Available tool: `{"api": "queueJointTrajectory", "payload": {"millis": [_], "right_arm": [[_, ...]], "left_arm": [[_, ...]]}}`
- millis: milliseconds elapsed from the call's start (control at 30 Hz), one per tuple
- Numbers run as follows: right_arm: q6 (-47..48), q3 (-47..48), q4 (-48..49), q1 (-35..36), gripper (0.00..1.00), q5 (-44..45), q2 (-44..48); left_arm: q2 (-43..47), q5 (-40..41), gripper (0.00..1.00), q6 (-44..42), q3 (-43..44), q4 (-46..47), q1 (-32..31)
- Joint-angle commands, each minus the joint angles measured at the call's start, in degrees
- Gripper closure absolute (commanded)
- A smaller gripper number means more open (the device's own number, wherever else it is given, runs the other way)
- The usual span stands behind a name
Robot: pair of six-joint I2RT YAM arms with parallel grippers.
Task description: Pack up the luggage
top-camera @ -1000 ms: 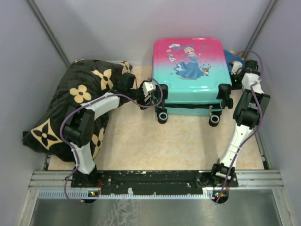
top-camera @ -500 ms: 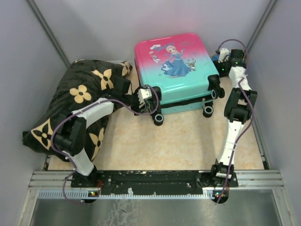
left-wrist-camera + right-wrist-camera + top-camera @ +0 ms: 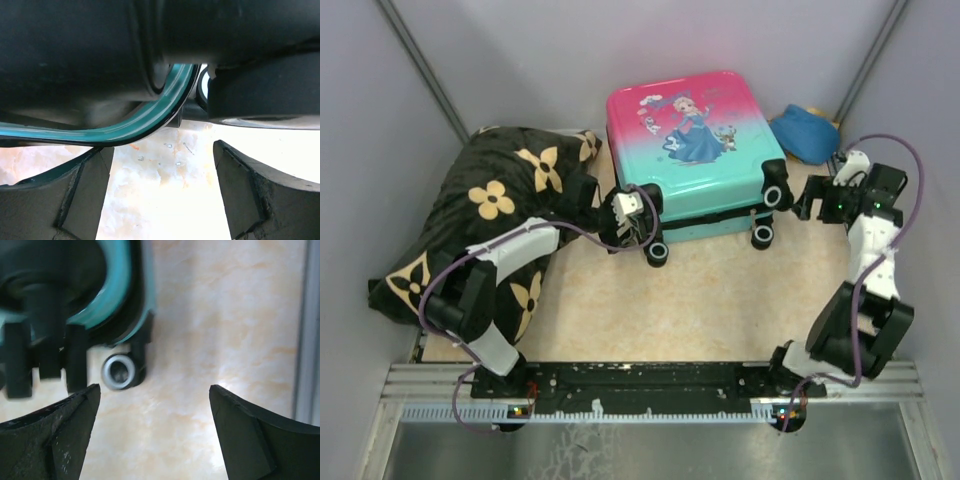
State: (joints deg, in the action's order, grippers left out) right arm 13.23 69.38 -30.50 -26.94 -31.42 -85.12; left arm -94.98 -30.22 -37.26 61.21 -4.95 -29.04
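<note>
The luggage (image 3: 695,150), a closed pink-to-teal hard-shell case with a princess print, lies flat at the back of the table, turned slightly. My left gripper (image 3: 642,218) is at its front-left corner beside a black wheel (image 3: 657,250). In the left wrist view the teal shell edge (image 3: 125,131) and a wheel (image 3: 260,95) fill the top, and the gripper (image 3: 162,200) stands open over bare table. My right gripper (image 3: 804,203) is just right of the front-right wheel (image 3: 775,195). It is open (image 3: 155,435) and holds nothing, with the case (image 3: 112,285) and a wheel (image 3: 119,372) ahead.
A big black blanket with tan flowers (image 3: 490,210) is heaped on the left, under the left arm. A blue cloth item (image 3: 805,133) lies by the back right corner of the case. Grey walls close in on both sides, and a metal rail (image 3: 650,380) runs along the near edge.
The luggage slid left and turned a little. My right arm drew back from the case's far right side to its front-right wheel, uncovering the blue item, and its jaws widened.
</note>
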Motion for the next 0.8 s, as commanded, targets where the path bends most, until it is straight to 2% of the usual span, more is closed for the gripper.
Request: {"api": "queueJointTrajectory", "payload": {"millis": [0,67,133,267,400,567,767], "right_arm": [[-3.41,-12.63,5.16,1.83,0.1,-2.63,12.85],[-4.91,-18.14,8.73,4.54,0.1,-0.81,18.46],[-5.16,-22.07,12.06,10.37,0.11,4.76,21.99],[-6.47,-25.13,16.26,20.93,0.13,14.96,22.85],[-9.86,-30.12,25.32,23.05,0.17,17.95,22.79],[-9.39,-34.6,37.35,28.52,0.24,23.88,20.21],[-9.14,-33.06,42.26,32.28,0.33,29.09,15.71]], "left_arm": [[3.35,-0.25,0.14,3.93,-0.74,3.63,-0.15],[3.17,1.15,0.13,5.46,-0.54,4.92,0.5],[2.62,2.14,0.13,7.27,0.12,6.02,0.9],[1.82,3.31,0.13,9.89,1.35,6.74,1.48],[2.25,3.91,0.13,10.16,0.64,8.41,1.69],[2.46,4.61,0.13,10.75,0.37,8.73,1.79],[3.68,5.3,0.13,10.7,-0.22,8.76,1.74]]}}
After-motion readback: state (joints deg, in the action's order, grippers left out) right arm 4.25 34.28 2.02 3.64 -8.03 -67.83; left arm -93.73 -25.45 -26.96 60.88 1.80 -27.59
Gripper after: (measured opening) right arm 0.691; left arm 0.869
